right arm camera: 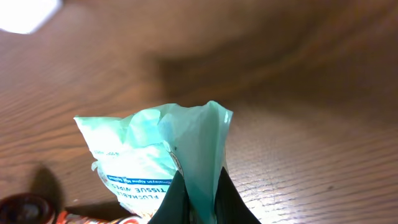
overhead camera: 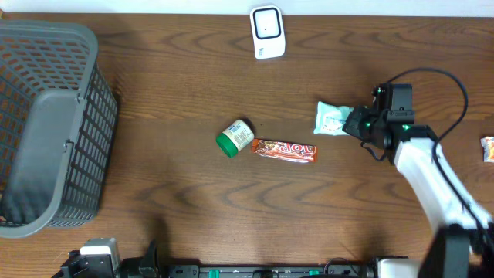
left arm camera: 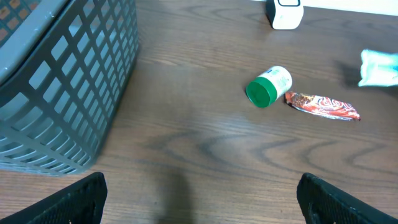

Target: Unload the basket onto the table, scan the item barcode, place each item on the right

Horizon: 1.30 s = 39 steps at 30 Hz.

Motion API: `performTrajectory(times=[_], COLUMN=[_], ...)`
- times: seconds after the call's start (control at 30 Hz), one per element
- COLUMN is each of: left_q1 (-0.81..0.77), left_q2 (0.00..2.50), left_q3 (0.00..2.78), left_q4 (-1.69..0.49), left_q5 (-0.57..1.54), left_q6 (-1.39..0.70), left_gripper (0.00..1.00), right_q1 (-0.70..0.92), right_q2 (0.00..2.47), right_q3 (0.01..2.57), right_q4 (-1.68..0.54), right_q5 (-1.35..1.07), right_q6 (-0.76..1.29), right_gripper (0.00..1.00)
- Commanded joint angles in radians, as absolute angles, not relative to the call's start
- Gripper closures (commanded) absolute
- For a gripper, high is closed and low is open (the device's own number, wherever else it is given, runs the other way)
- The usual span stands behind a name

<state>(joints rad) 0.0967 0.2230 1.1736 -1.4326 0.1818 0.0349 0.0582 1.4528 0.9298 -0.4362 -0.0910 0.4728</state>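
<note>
The table (overhead camera: 154, 193) is dark wood with visible grain and a soft sheen; the basket (overhead camera: 100, 139) is matt grey plastic lattice. The wipes packet (right arm camera: 143, 149) is thin, crinkled mint-green film, the snack wrapper (overhead camera: 285, 151) shiny film, the scanner (overhead camera: 267, 32) smooth white plastic.

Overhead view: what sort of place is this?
Probably a mock shop checkout: a white scanner, a grey basket, and small goods such as a candy bar and a wipes packet on a wooden table.
</note>
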Motion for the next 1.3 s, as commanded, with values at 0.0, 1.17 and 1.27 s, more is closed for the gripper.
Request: performTrajectory(times=[0.0,1.17,1.27], left_q1=[0.101,0.101,0.101], left_q2=[0.22,0.22,0.22], left_q3=[1.177,1.177,1.177], left_q4=[-1.431,-1.431,-1.431], left_q5=[0.191,0.191,0.191], left_q6=[0.051,0.051,0.051], left_gripper=[0.02,0.02,0.02], right_q1=[0.162,1.133,1.132], right_q2=[1.361,1.803,1.768], right_q3=[0.935,0.936,0.956], right_q4=[-0.453,-0.391,-0.433], right_q5=[0.241,0.698,0.676], right_q6=[0.373,0.333,0.364], right_gripper=[0.99,0.56,0.52])
